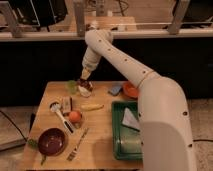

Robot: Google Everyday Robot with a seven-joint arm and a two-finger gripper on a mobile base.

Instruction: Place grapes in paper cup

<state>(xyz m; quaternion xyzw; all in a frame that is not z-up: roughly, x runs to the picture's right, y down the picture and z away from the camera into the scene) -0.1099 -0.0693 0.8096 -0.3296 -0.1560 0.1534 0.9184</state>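
Note:
The grapes (86,84), a small dark red-purple bunch, sit at the mouth of the short white paper cup (84,92), which stands at the back left of the wooden table (100,150). My gripper (85,77) hangs from the long white arm straight above the cup and is right on top of the grapes. I cannot tell whether the grapes rest in the cup or hang from the gripper.
A green item (72,86) lies left of the cup. A banana (92,106), an orange fruit (75,116), a small brown box (66,104), a white-handled utensil (60,115), a maroon bowl (52,141) and a fork (76,145) lie in front. A blue sponge (115,90), an orange dish (131,90) and a green tray (120,145) are on the right.

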